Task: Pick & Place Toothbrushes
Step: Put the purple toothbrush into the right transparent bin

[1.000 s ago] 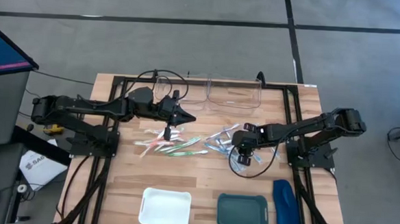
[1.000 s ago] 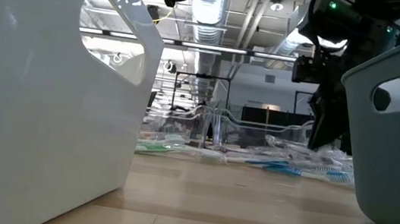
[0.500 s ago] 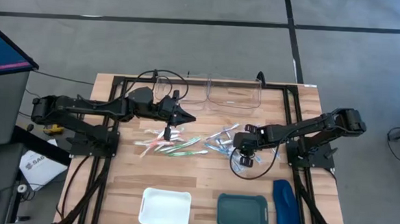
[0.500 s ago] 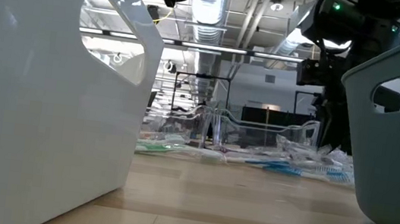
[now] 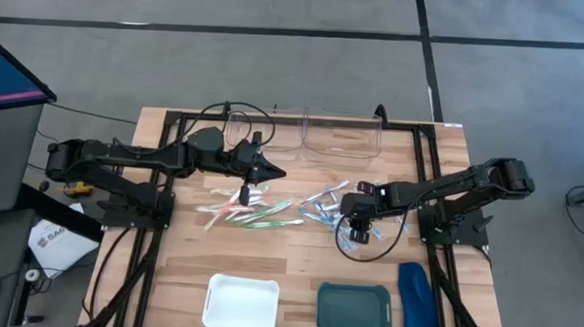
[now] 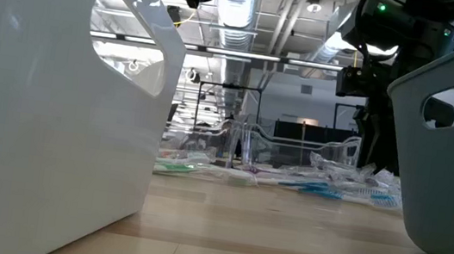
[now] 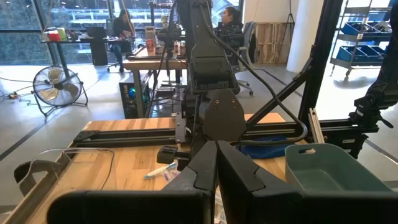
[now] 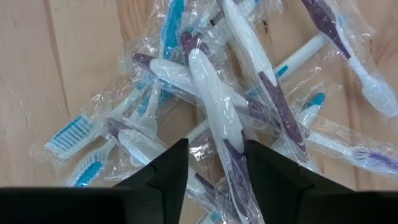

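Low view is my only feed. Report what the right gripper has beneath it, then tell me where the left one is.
Observer: The right gripper is open, with its fingers on either side of a clear-wrapped white and purple toothbrush on top of the wrapped pile.
Operator: Now give me the left gripper.
Observer: The left gripper is shut and held over the table, just behind the clear-wrapped pink and green toothbrushes.
Operator: Say what sits beside the teal tray.
Observer: A dark-blue oblong object lies next to the teal plastic tray, on the right arm's side.
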{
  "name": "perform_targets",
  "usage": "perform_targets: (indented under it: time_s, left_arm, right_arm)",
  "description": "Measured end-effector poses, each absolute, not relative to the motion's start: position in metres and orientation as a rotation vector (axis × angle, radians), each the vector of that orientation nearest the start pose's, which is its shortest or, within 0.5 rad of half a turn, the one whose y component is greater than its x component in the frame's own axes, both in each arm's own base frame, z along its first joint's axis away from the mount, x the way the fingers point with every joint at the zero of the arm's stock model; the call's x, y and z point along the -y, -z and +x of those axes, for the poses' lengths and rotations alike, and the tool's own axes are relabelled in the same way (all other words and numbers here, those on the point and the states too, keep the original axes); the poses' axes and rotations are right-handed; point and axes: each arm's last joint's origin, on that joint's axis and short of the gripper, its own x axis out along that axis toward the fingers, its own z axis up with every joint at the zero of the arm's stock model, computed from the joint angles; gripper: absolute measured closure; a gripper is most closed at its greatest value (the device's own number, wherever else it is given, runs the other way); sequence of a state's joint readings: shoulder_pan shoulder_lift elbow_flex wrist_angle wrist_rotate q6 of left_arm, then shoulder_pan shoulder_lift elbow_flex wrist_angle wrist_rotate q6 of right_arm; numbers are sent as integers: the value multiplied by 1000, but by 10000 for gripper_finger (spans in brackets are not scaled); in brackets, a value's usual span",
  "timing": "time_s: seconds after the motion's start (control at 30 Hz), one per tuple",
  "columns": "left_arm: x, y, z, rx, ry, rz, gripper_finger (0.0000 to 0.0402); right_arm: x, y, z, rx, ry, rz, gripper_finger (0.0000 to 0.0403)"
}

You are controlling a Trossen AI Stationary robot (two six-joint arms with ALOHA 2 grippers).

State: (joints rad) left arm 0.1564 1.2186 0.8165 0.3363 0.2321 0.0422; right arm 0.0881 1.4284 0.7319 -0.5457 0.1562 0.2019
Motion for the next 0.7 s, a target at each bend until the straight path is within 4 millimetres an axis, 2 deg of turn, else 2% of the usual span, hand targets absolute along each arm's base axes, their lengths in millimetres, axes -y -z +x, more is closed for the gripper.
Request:
perform_targets:
  time_s: [0.2,0.43,0.7]
  left_arm:
    - [-36,-304,271,-63,77,27,394]
    - [-36,-304,271,-63,77,19,394]
    - [-36,-304,271,-63,76,10,394]
  right_arm:
    - [-11,-162,240,-1218,209,18,242]
    - [-6,-155,234,-1240,215,-5,267]
    - [-9,-151,231,-1252,227,16,284]
